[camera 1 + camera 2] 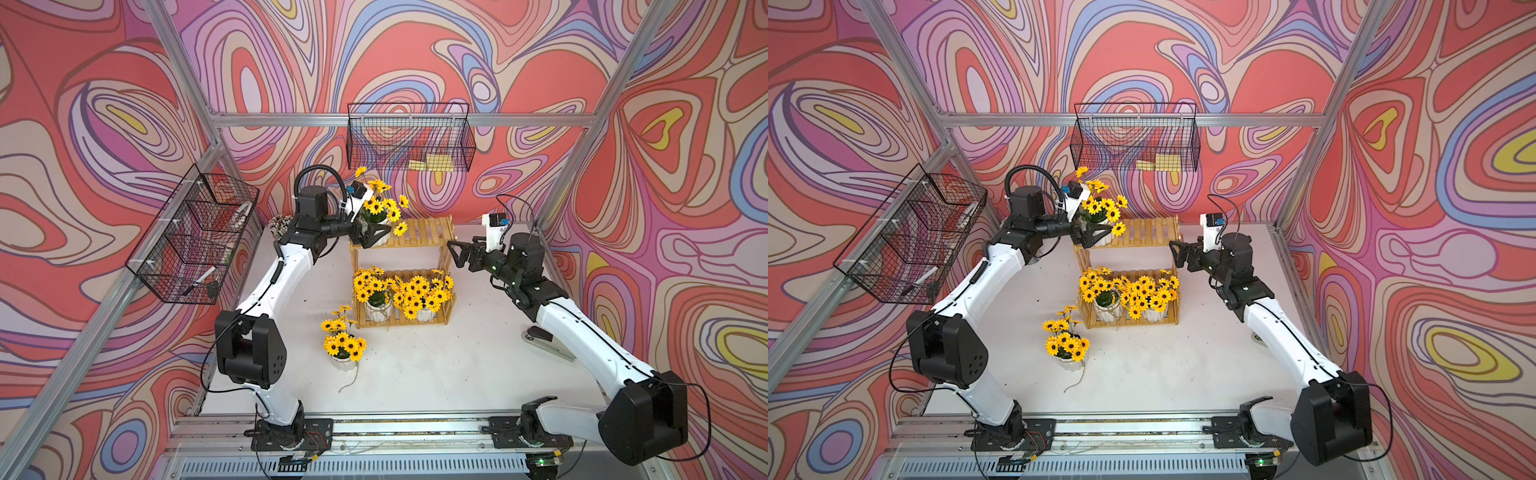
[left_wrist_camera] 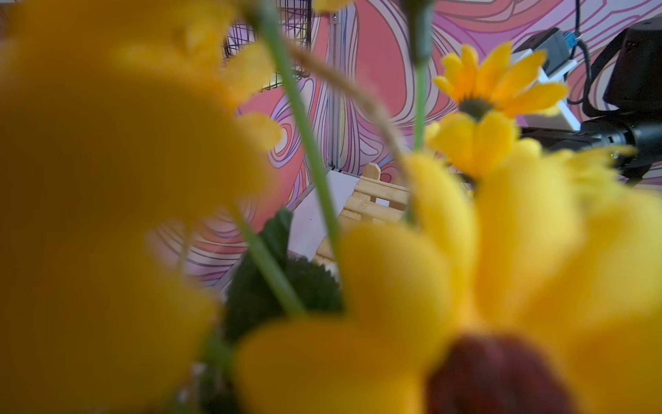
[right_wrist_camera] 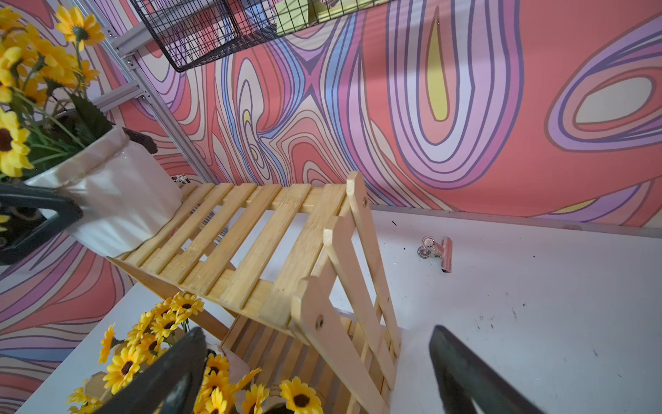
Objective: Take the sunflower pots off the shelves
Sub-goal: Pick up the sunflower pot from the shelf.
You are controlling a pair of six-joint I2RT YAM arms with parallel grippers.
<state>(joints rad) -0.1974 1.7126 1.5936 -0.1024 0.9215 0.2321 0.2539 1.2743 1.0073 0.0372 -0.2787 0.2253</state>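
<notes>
Wooden shelves (image 1: pixel 419 237), left end effector (image 1: pixel 374 231) around edge pot (image 3: pixel 118 200), hold unclear, right one (image 1: pixel 454 254) wide

Swirling pink, purple and coral walls (image 1: pixel 415 50) framed by aluminium bars (image 1: pixel 374 120) surround a white tabletop (image 1: pixel 436 374)

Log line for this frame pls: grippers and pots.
left gripper jaws around top-tier pot, grip unclear | right gripper open, empty, beside shelves | lower-tier left pot, lower-tier right pot: shelved | fourth pot on table

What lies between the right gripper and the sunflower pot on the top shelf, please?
Only the top shelf's bare slats and lattice side, seen in the right wrist view between sunflower pot and right gripper.
</notes>
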